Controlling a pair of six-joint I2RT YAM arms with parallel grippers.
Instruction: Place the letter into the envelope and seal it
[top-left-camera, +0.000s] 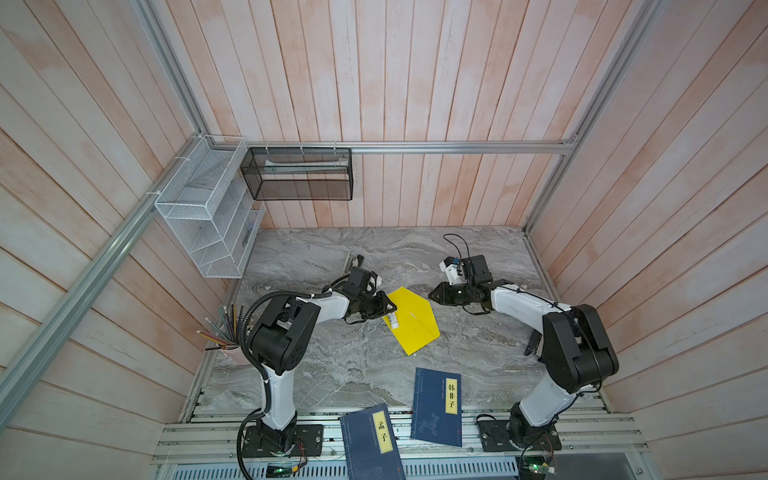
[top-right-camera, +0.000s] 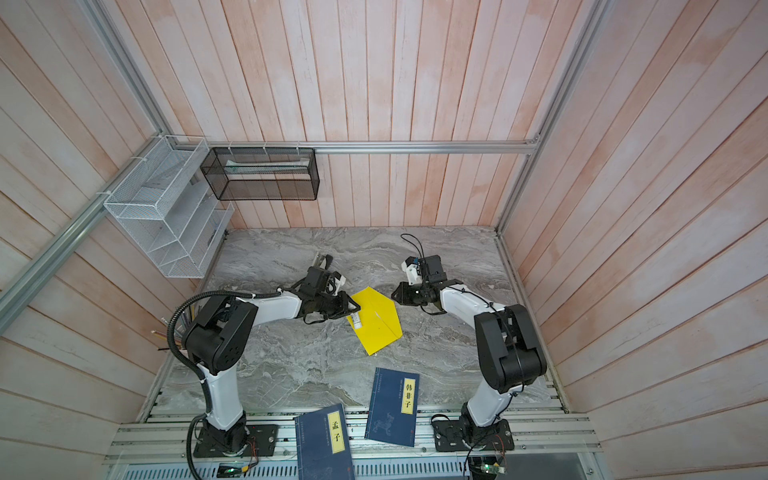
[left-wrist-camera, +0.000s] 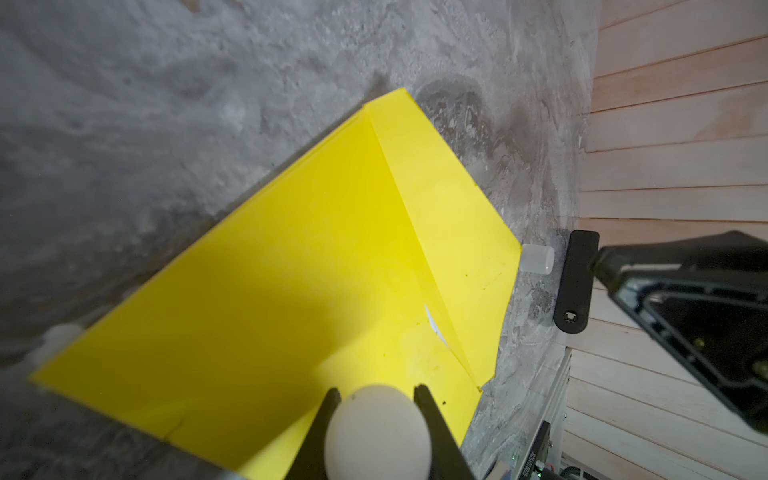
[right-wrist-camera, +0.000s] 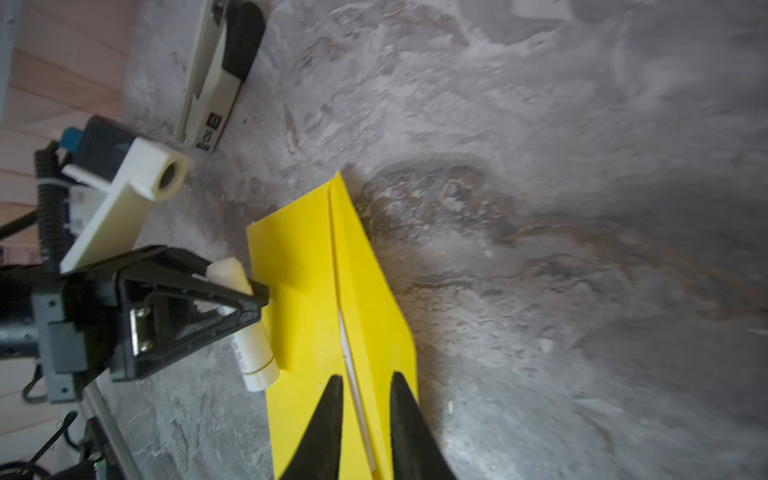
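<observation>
You see almost none of the letter: only a thin white sliver shows along the fold of the envelope, and the rest is hidden inside. In the left wrist view the glue stick is a blurred pale blob cut off by the picture's edge. Its print is too small to read. The near book is cut off in both top views. The far stapler is half hidden behind the left arm.

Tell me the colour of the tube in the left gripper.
Off-white tube, small dark print; clearest in the right wrist view.
</observation>
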